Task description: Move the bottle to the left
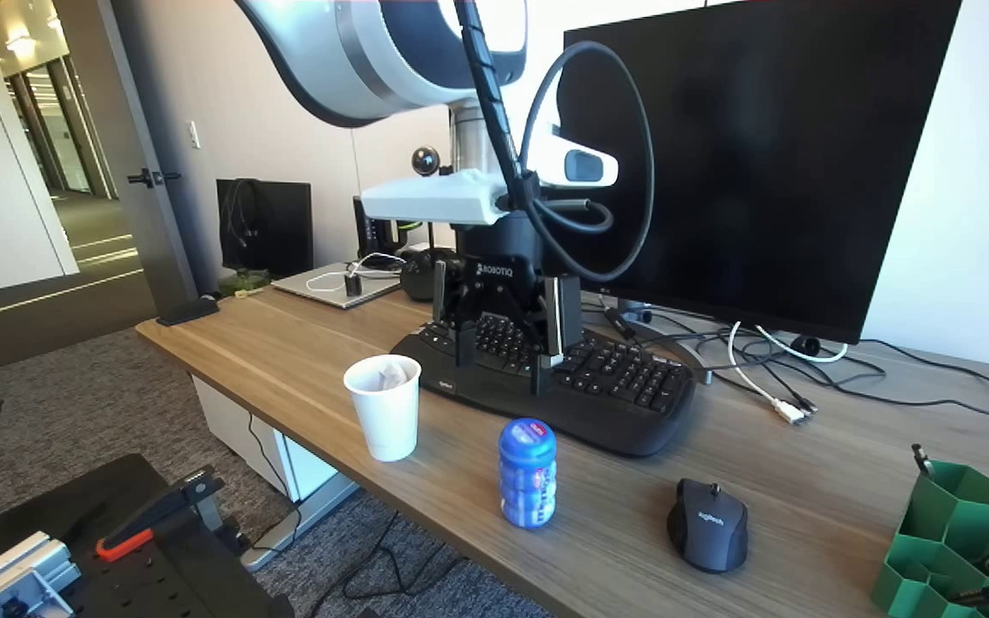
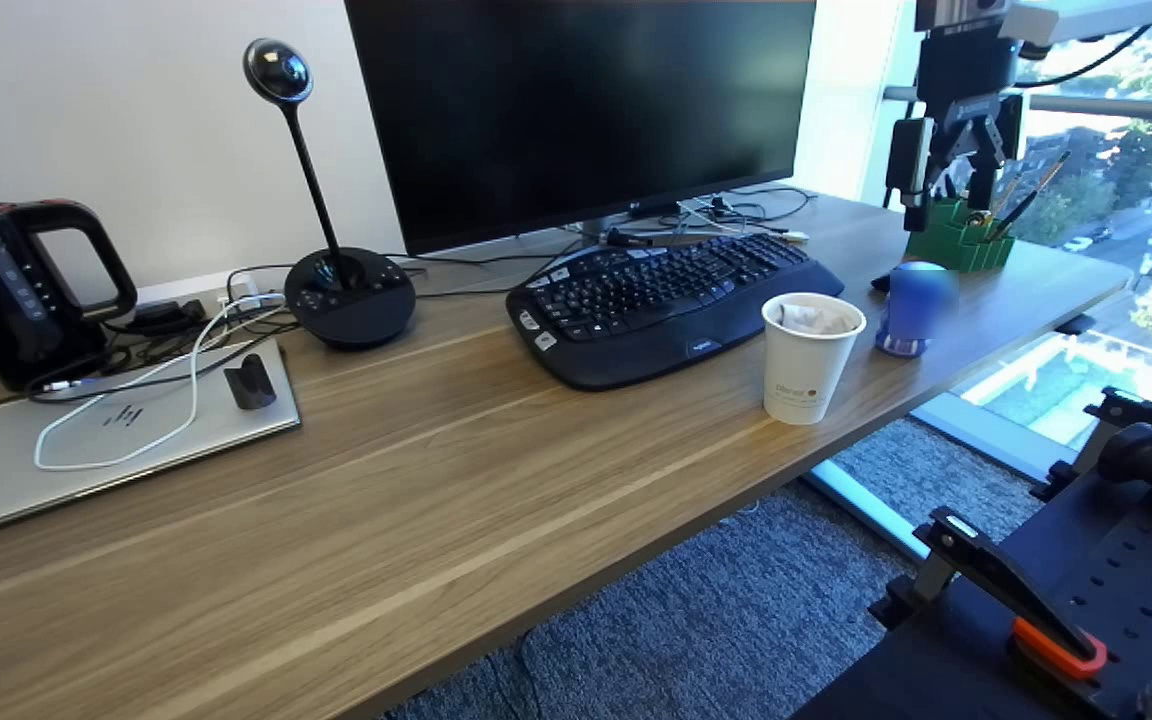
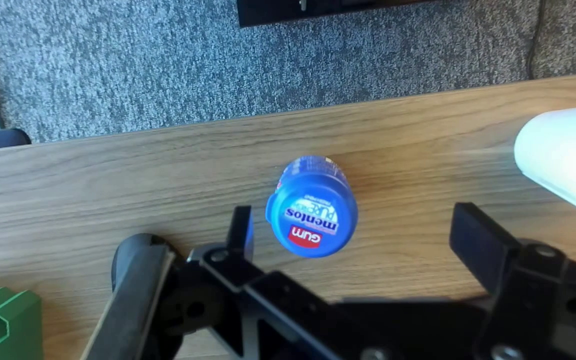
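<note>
Mentos Gum bottle (image 3: 313, 212), Logitech mouse (image 1: 712, 525), Robotiq end effector (image 1: 502, 370)

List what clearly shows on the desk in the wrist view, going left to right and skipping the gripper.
Green pen holder, cut off by the frame → dark mouse, partly hidden → blue bottle → white cup, cut off at the right edge.

The blue cylindrical plastic bottle (image 3: 313, 215) read "mentos" and "GUM". The black two-fingered claw (image 1: 503, 362) bore "ROBOTIQ", the rounded grey mouse (image 1: 708, 526) "logitech", the flat silver laptop (image 2: 126, 432) "hp".
</note>
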